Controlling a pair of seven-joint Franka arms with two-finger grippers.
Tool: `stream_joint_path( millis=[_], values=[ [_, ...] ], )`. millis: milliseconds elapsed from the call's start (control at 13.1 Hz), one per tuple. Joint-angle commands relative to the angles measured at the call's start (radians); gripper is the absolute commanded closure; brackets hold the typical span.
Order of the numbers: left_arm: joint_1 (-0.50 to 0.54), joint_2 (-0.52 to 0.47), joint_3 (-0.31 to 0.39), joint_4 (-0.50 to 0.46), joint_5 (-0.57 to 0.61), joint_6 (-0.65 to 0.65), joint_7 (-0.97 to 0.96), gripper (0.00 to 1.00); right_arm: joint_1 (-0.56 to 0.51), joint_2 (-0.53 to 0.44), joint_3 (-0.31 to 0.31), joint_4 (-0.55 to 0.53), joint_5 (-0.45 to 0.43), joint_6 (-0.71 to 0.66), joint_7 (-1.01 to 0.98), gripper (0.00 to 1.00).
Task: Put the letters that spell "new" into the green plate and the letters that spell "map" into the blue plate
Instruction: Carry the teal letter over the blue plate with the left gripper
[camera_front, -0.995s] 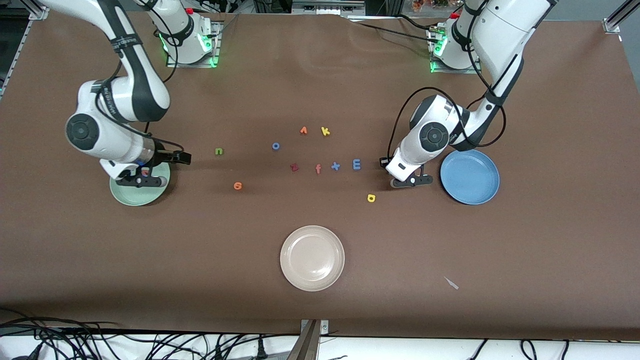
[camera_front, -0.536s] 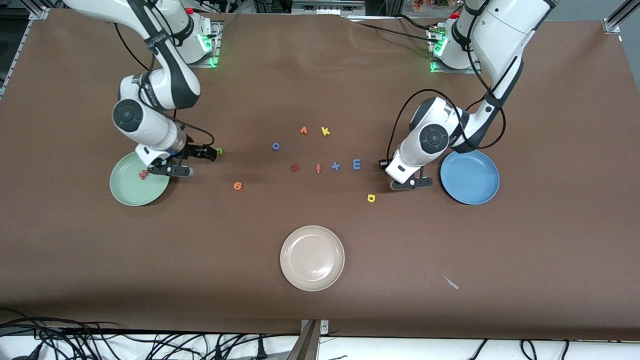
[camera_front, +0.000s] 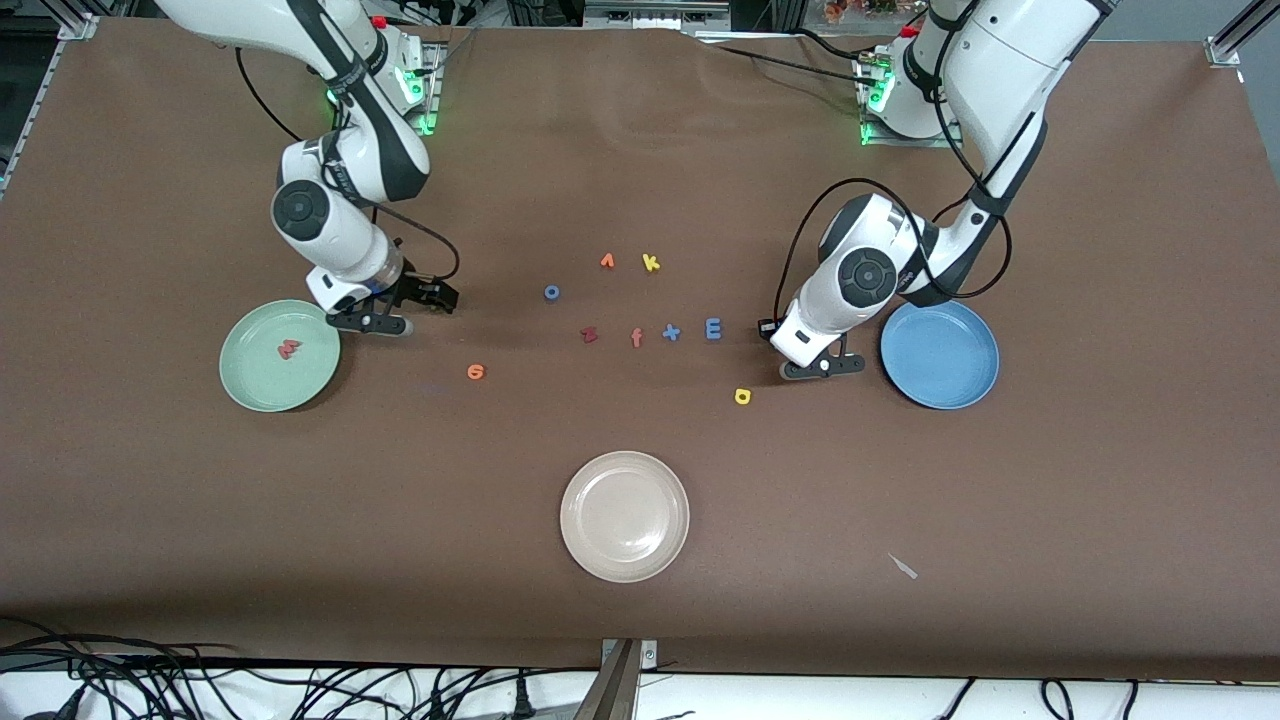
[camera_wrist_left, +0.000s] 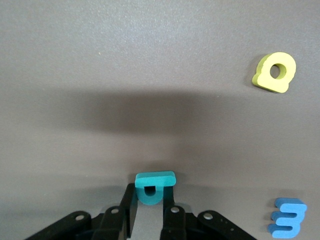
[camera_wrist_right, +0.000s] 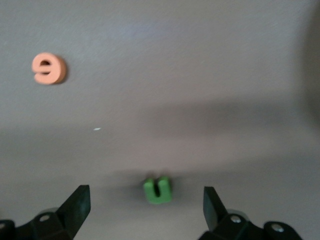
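One letter, the w (camera_front: 288, 348), already lies in the green plate (camera_front: 250, 385). The right gripper (camera_wrist_right: 146, 202) hangs wide over the n (camera_wrist_right: 158, 189), just beside that plate, jaws straddling it for a pinch. The left gripper (camera_wrist_left: 149, 212) is clamped on the teal letter (camera_wrist_left: 154, 186) low beside the blue plate (camera_front: 940, 385), a short carry over bare table. The e (camera_front: 476, 372), m (camera_front: 713, 329) and yellow letter (camera_front: 742, 396) lie apart with open room around each.

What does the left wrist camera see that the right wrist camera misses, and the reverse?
Only the left wrist view shows the left hand shut on the teal letter, plus the yellow letter and blue m. Only the right wrist view shows the open right hand over the green n, plus the orange e. Both show the brown table.
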Motion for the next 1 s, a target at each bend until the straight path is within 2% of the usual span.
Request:
stream_joint_path(
  millis=[0,153,306,459,612,842,919],
  values=[
    [0.001,0.019,0.010,0.033,0.039,-0.002,-0.014,0.85,0.009,0.018,0.000,-0.015,0.004,0.029,0.018,0.00],
    [0.009,-0.026,0.009,0.055,0.039,-0.095,-0.008,0.85,0.012,0.054,-0.001,-0.013,-0.013,0.030,0.016,0.00],
    [0.022,-0.046,0.007,0.156,0.037,-0.323,0.024,0.85,0.012,0.057,-0.001,-0.012,-0.019,0.029,0.013,0.03],
    [0.053,-0.049,0.004,0.239,0.037,-0.520,0.073,0.85,0.012,0.057,-0.003,-0.012,-0.021,0.029,0.013,0.15],
    [0.099,-0.083,0.003,0.253,0.037,-0.583,0.139,0.85,0.012,0.057,-0.004,-0.010,-0.021,0.029,0.010,0.33],
    [0.214,-0.104,0.006,0.247,0.039,-0.622,0.297,0.85,0.010,0.057,-0.006,-0.010,-0.021,0.029,0.007,0.48],
    [0.258,-0.104,0.007,0.245,0.039,-0.622,0.361,0.85,0.010,0.057,-0.006,-0.010,-0.024,0.029,0.006,0.56]
  ],
)
